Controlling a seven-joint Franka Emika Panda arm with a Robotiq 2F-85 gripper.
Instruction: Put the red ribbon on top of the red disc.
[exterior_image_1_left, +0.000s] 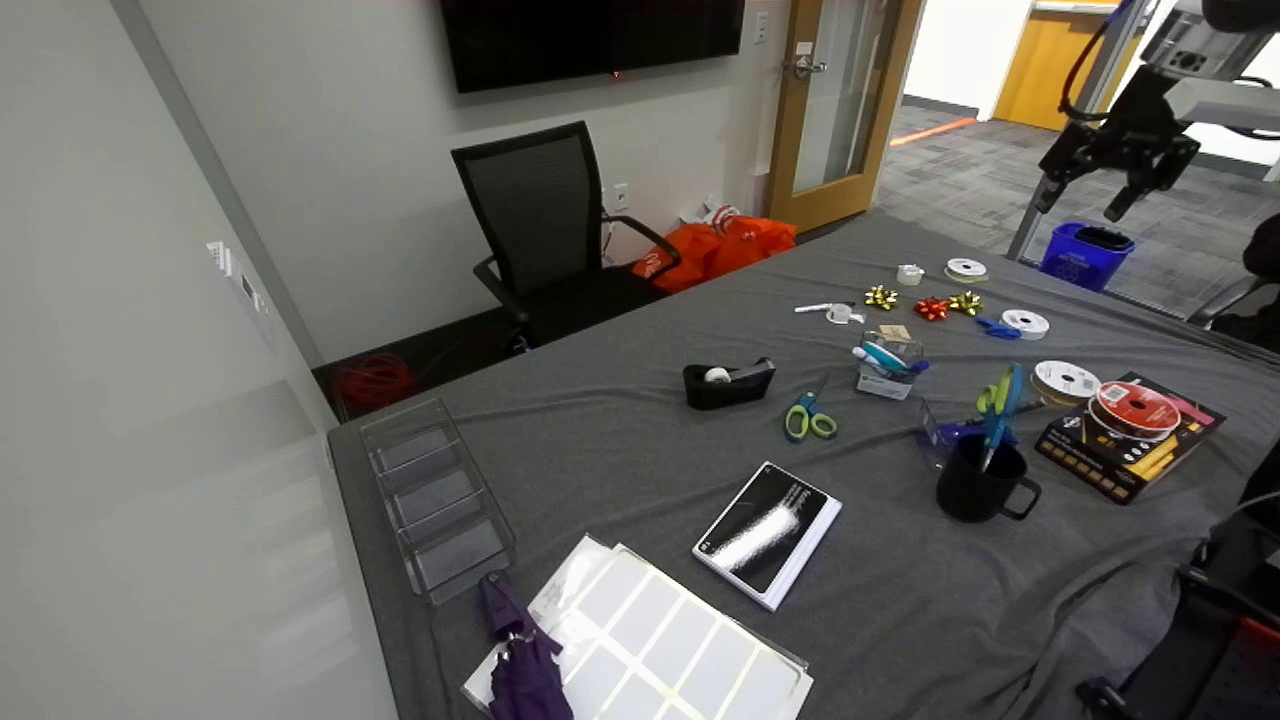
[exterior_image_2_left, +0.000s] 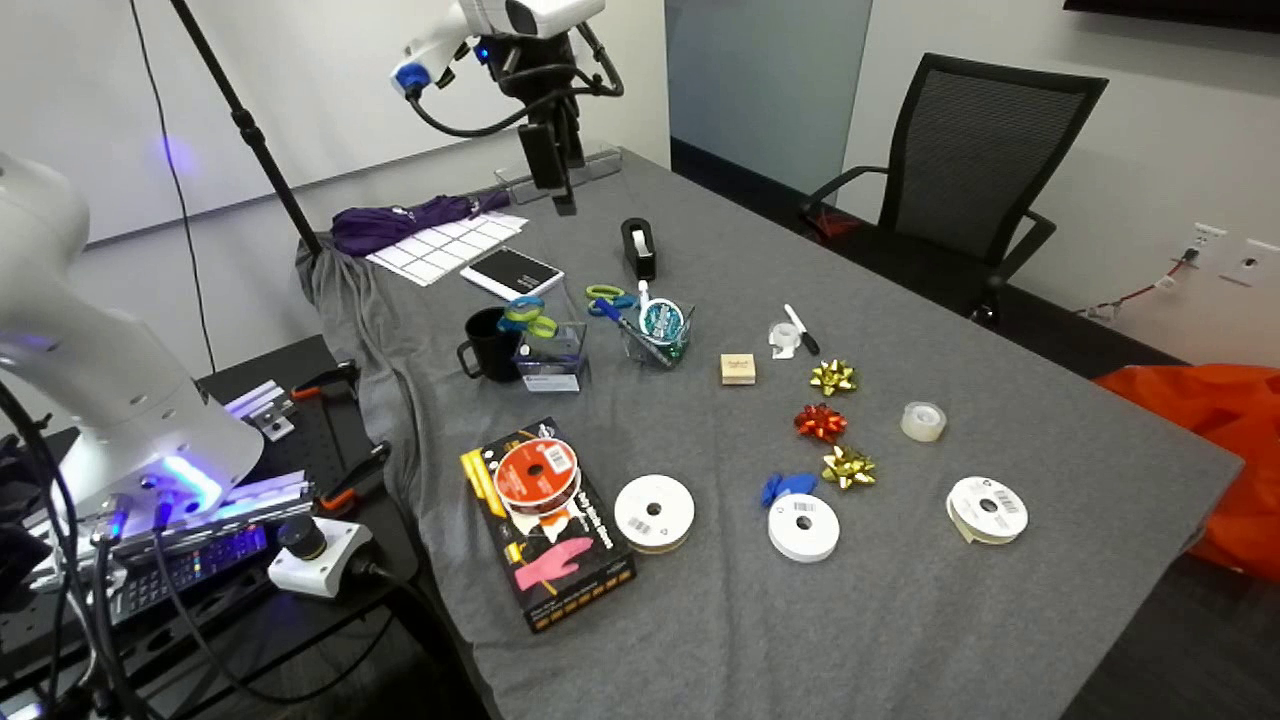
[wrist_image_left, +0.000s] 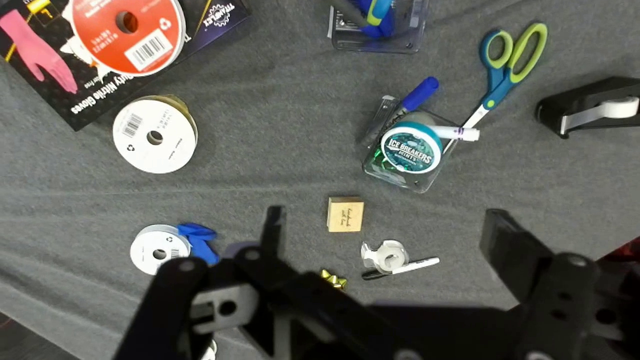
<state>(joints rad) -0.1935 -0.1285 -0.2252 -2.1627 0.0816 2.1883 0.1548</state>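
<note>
Grey-draped table carries one red spool, one red bow.

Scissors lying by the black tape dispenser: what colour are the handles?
Lime green with blue; the scissors show best in the wrist view.

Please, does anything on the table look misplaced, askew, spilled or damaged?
I see no spill or damage. The grey fabric tablecloth looks askew: it bunches into folds at the edge near the round black mug, but lies flatter near the black mesh chair.
</note>
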